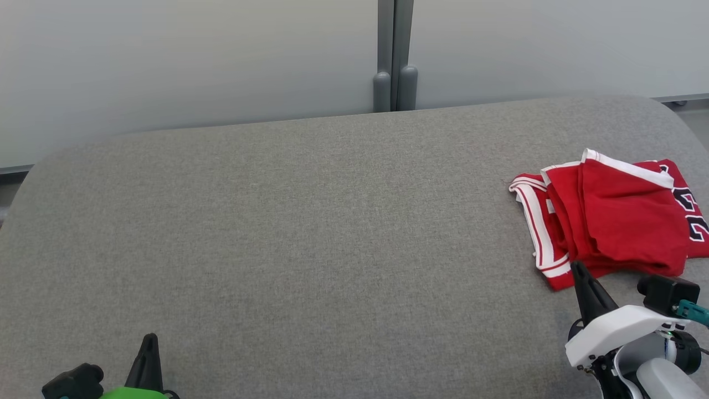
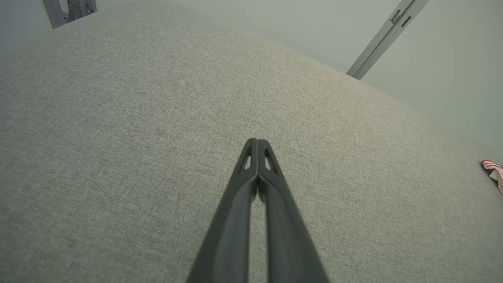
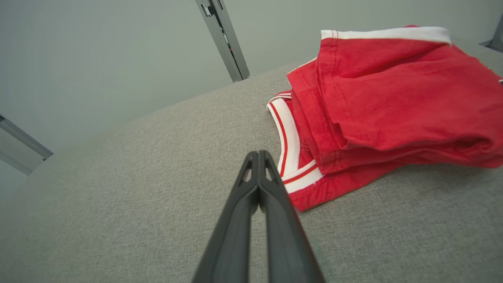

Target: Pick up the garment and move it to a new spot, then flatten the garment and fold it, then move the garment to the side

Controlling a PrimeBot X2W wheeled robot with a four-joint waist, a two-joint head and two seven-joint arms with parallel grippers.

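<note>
Both pairs of fingers are seen pressed together with nothing held, the right gripper (image 1: 578,269) being set just beside the near left corner of the folded red jersey (image 1: 615,221), which is laid at the right of the grey pad (image 1: 310,221), and the left gripper (image 1: 149,339) well apart at near left.

The left pincer (image 1: 149,339) has two long, matte black fingers (image 2: 235,220) that taper to a narrow tip, each pierced by a small triangular cut-out near the end. Its base sits in a bright green housing (image 1: 133,394) beside a rounded black knob (image 1: 73,381). The right pincer (image 1: 577,269) has the same dark, slotted fingers (image 3: 232,228), set in a glossy white shell (image 1: 620,328). Behind it sit a black block (image 1: 667,293), a teal connector (image 1: 693,312) and a pale grey forearm (image 1: 667,382).
</note>
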